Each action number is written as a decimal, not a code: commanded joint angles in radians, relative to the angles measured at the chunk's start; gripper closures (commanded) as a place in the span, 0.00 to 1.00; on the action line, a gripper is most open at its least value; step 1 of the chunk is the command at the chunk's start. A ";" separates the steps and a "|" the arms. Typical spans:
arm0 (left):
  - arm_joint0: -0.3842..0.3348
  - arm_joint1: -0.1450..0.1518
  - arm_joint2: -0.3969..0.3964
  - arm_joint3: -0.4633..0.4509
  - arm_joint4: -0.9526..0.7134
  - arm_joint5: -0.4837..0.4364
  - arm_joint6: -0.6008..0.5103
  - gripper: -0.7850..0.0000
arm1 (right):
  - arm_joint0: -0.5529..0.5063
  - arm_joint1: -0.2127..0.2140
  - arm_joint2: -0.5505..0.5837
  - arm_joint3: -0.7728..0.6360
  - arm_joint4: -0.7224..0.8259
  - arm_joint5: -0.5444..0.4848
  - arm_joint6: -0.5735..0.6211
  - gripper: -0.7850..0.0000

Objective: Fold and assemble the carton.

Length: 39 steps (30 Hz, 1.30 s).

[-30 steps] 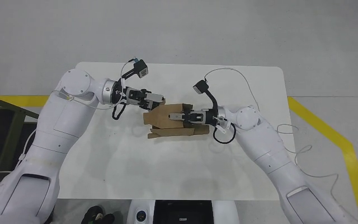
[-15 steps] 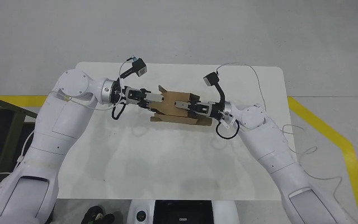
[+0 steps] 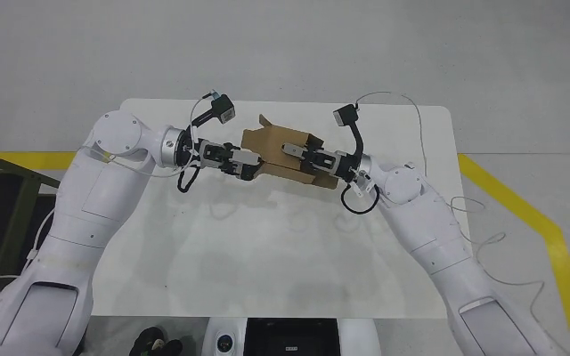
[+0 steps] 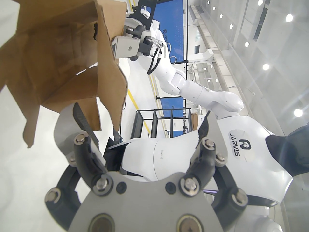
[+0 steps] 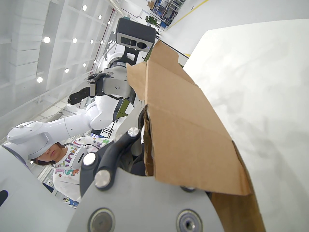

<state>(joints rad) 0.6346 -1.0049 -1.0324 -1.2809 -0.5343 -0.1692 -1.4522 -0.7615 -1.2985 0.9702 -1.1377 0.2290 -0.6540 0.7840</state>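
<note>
Carton: brown cardboard, part-opened into a tube with its flaps loose. It is lifted off the table, which lies under the carton.

Nearest the left wrist camera, the left gripper sits at the carton's open end with its fingers spread wide. One finger lies just beside a hanging bottom flap and grips nothing. Judgement: it is placed there to nudge or catch that flap, not to carry load.

Past the flap, the carton's hollow inside faces this gripper, so the end flaps are reachable from this side.

At the carton's opposite end, the right gripper is clamped on a side wall. One finger lies outside the panel; the other is presumably inside. Judgement: this grip alone carries the carton and presents the tube's open end to the left arm.

Beyond that, a pointed flap sticks out from the carton's far side.

Step in hand, as I read it: closing the end flaps. None is folded in yet.
</note>
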 commanded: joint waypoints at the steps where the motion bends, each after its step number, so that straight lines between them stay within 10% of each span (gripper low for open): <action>1: 0.001 -0.001 0.002 -0.003 -0.002 0.002 -0.001 0.00 | 0.003 -0.002 -0.003 0.001 -0.005 -0.001 -0.011 1.00; 39: -0.030 0.010 -0.039 0.093 0.196 -0.099 0.140 0.00 | -0.038 0.004 0.035 -0.025 0.067 -0.001 0.098 1.00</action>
<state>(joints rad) 0.6043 -0.9959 -1.0702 -1.1900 -0.3644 -0.2605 -1.3250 -0.7955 -1.2962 1.0019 -1.1570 0.2900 -0.6543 0.8785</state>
